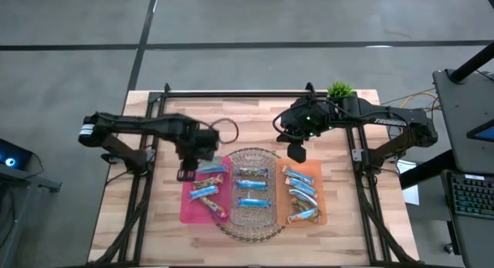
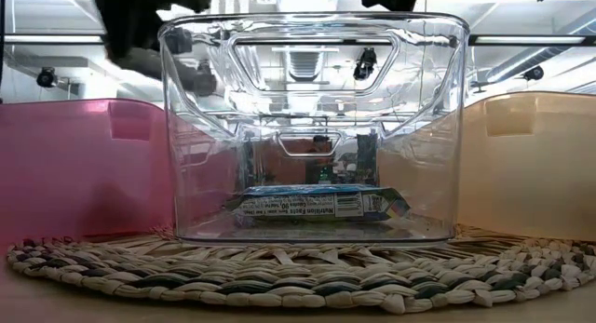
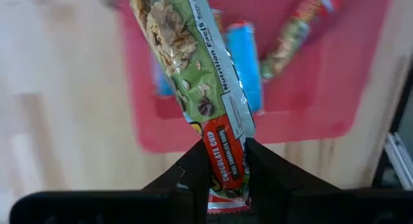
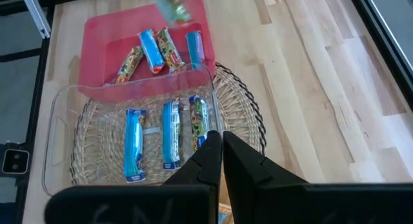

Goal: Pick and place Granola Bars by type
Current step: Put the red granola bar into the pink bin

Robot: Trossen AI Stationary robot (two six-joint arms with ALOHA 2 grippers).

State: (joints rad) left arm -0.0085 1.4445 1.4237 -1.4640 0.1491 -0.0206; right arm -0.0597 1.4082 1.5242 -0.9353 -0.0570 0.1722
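Green-wrapped granola bar (image 3: 193,62) — pinched in left pincer (image 3: 226,166).

"CHOCOLATE CHIP" is printed in white on the red end of the granola bar (image 3: 193,69), where that end is pinched between the fingers (image 3: 261,169) of the left gripper (image 3: 226,175). "Nutrition Facts" is read along its wrapper edge, and also on the bar (image 2: 317,205) inside the clear bin (image 2: 312,44).

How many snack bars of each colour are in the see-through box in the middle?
Bright blue shiny wrapped bars: 2
Green-and-brown shiny wrapped bar: 1
Total in the clear plastic bin: 3
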